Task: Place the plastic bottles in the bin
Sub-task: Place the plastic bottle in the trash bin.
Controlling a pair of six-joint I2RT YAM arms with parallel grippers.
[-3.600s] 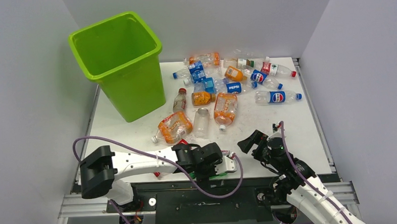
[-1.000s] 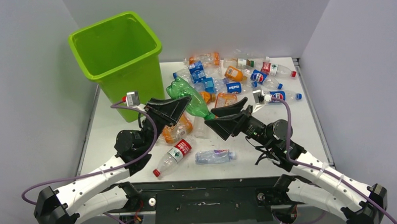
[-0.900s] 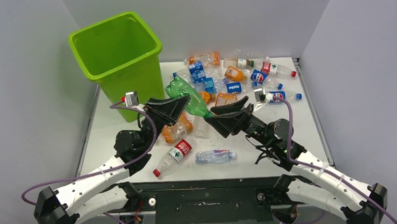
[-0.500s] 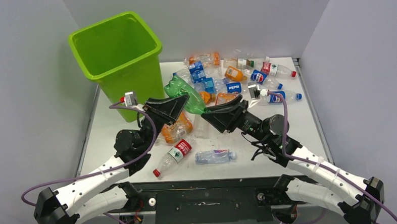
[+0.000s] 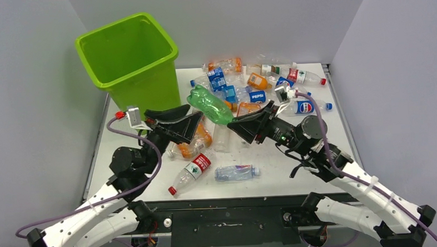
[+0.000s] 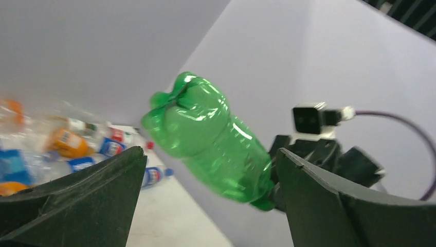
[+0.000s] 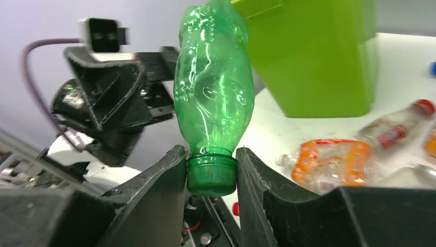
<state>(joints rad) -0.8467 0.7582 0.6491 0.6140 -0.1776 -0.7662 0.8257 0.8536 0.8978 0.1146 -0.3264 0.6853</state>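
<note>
A crushed green bottle [image 5: 210, 104] hangs in the air over the table's middle, its base pointing toward the bin [image 5: 146, 101]. My right gripper [image 5: 234, 123] is shut on its green cap [image 7: 212, 175], with the bottle [image 7: 213, 87] standing up from the jaws. My left gripper [image 5: 193, 112] is open just left of the bottle [image 6: 211, 134] and its fingers [image 6: 103, 180] stand clear of it on both sides. The lime-green bin [image 7: 313, 56] stands at the table's far left corner. Several more plastic bottles [image 5: 248, 83] lie heaped at the back.
An orange-label bottle [image 5: 193, 141], a red-label bottle [image 5: 188, 172] and a clear bottle [image 5: 236, 171] lie on the white table [image 5: 123, 150] under and in front of the grippers. A Pepsi bottle [image 5: 307, 107] lies at the right. Grey walls close in both sides.
My left gripper has let go of the green bottle, opened wide and drawn back to the left. My right gripper has shut on the bottle's cap and now carries it alone.
</note>
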